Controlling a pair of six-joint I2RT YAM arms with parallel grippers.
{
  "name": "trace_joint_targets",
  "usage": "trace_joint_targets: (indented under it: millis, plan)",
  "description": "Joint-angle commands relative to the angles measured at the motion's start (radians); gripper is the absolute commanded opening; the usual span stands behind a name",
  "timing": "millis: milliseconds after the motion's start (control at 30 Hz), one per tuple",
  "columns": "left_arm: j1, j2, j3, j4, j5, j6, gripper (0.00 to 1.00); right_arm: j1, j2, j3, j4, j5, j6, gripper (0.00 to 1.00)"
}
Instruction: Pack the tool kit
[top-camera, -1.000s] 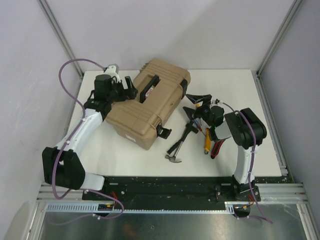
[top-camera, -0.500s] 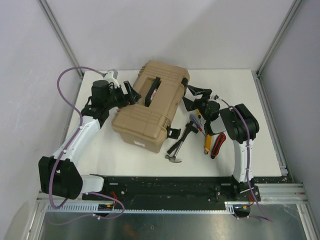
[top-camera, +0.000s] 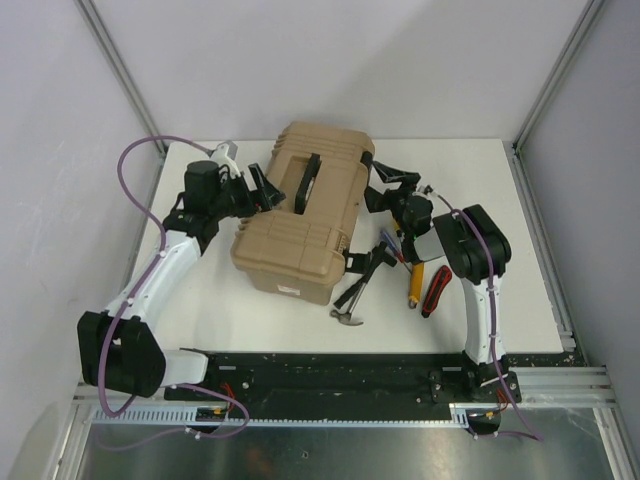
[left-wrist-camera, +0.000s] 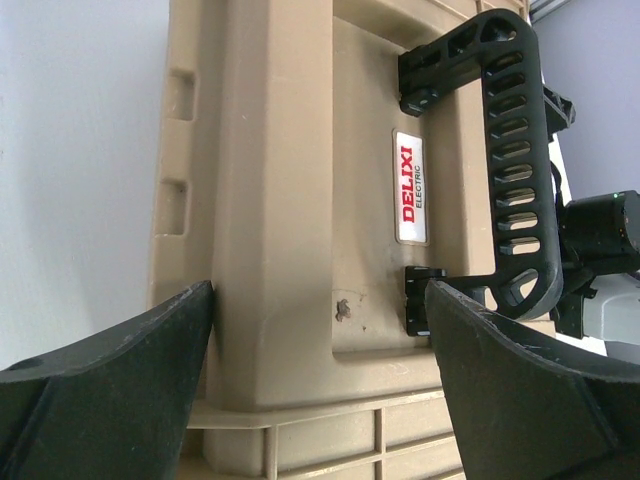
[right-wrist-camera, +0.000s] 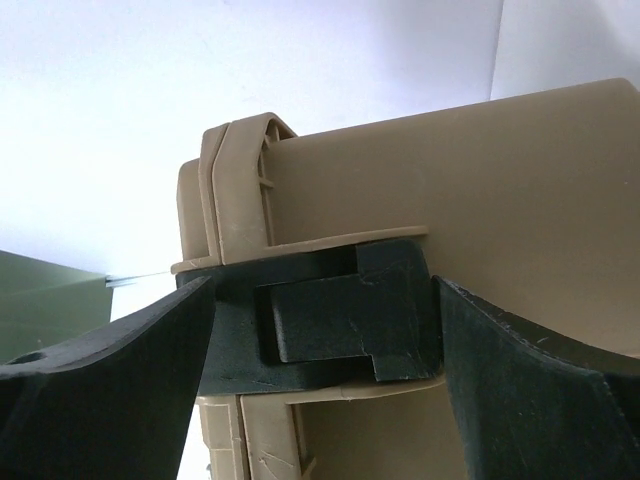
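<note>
Since a second ago the large tan plastic toolbox (top-camera: 300, 235) has swung round on the white surface (top-camera: 520, 200), its near end shifting toward the right gripper (top-camera: 385, 190), which has moved in against the box's side. Its jaws are apart, and in the wrist view they straddle a black latch (right-wrist-camera: 340, 320) on the box wall without pinching it. The left gripper (top-camera: 262, 190) sits at the opposite side of the box, also spread wide. One of its fingers (left-wrist-camera: 120, 370) lies just beside the lid's edge and the other is near the black carry handle (left-wrist-camera: 510, 160), with a red and white label (left-wrist-camera: 411, 187) ahead of them. The lid is down. Just below the right gripper, outside the box, lie the screwdrivers (top-camera: 392, 243), a hammer (top-camera: 352, 300), a yellow knife (top-camera: 414, 285) and a red-and-black handled tool (top-camera: 435, 290).
</note>
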Motion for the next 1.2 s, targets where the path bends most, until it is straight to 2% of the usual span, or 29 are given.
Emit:
trace_joint_targets:
  millis: [0,233,400,633,967,1167]
  plan:
    - [-0.032,0.034,0.007,-0.149,0.093,-0.034,0.9,0.039,0.007,0.046,0.304,-0.035,0.018,0.88]
    - [-0.041,0.056,0.033,-0.148,0.058,-0.002,0.91,0.025,-0.008,0.048,0.305,-0.059,0.028,0.63]
    - [-0.042,0.056,0.021,-0.148,0.032,0.024,0.91,0.018,-0.021,0.047,0.304,-0.071,0.013,0.5]
    - [-0.042,0.053,0.006,-0.148,0.012,0.038,0.92,0.003,-0.038,0.047,0.303,-0.08,-0.015,0.4]
    - [-0.043,0.052,-0.006,-0.148,-0.01,0.054,0.92,-0.019,-0.071,0.048,0.297,-0.114,-0.038,0.32]
    - [-0.043,0.051,-0.01,-0.149,-0.02,0.062,0.91,-0.026,-0.115,0.048,0.227,-0.14,-0.074,0.26]
